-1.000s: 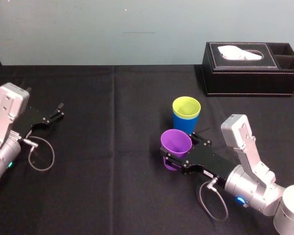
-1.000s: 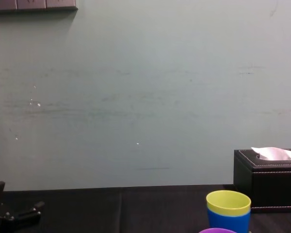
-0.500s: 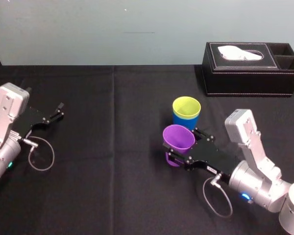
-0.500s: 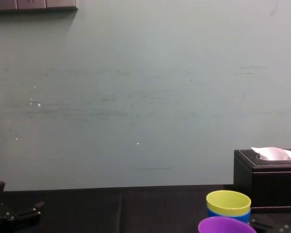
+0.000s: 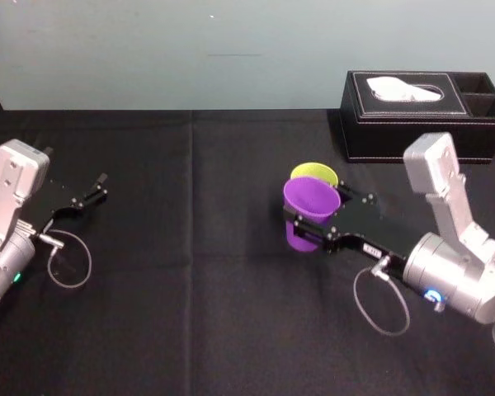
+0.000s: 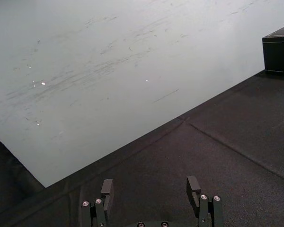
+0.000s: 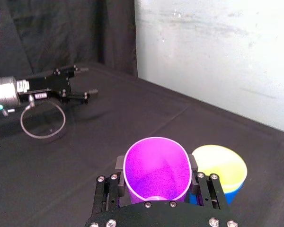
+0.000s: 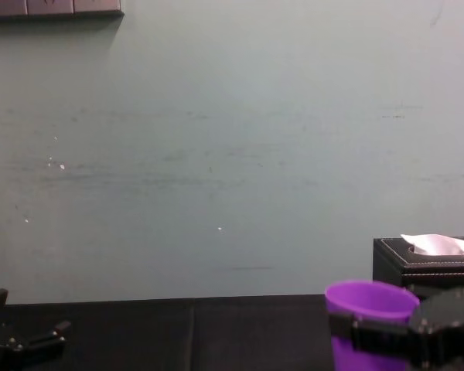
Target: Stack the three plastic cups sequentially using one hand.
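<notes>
The left black gripper (image 5: 95, 190) is held well off to the left above the black cloth (image 5: 190, 313), fingers spread and empty. The right black gripper with the white label (image 7: 156, 165) is clamped on the smooth purple plastic cup (image 5: 311, 206), which is upright. Its wrist view shows a yellow-green plastic cup (image 7: 220, 165) nested in a bright blue plastic cup (image 7: 227, 197) just beside one finger. In the head view the blue cup is hidden (the chest view hides both).
</notes>
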Controlling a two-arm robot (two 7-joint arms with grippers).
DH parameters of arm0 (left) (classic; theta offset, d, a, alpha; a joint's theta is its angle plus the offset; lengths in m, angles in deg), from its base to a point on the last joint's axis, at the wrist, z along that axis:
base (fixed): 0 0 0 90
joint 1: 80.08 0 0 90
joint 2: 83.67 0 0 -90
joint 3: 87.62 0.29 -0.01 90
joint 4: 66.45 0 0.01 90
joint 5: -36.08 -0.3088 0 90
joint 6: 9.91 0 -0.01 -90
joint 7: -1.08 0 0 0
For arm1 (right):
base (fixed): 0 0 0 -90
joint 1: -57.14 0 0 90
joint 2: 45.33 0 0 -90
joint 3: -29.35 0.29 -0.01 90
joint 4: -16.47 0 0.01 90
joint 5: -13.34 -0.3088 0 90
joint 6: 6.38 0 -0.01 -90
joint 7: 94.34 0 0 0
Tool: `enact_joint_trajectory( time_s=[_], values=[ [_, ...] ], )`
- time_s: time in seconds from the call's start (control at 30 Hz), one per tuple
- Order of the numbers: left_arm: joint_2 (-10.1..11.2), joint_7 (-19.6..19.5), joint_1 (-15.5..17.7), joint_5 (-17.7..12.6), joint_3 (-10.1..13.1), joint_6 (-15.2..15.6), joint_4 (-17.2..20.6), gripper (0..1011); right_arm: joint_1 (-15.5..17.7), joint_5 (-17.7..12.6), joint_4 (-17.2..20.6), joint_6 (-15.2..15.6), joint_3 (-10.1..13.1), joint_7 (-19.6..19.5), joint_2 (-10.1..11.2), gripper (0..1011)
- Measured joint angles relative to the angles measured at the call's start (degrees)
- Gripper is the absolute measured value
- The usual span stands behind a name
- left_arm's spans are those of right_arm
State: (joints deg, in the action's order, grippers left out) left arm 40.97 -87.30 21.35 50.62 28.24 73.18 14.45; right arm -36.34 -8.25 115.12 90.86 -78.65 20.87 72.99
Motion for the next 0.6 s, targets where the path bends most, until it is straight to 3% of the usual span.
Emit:
enact_joint_trajectory(
  time_s=[0.3,0.6],
  values=[
    [0.00,0.00,0.00,0.00,0.00,0.00,0.00,1011,-2.95,-1.82,2.24,2.29,0.64,-0.52,1.88,731],
    [0.00,0.00,0.00,0.00,0.00,0.00,0.00,1012,-6.14,-2.72,1.28,1.78,0.80,-0.82,2.36,731]
  ],
)
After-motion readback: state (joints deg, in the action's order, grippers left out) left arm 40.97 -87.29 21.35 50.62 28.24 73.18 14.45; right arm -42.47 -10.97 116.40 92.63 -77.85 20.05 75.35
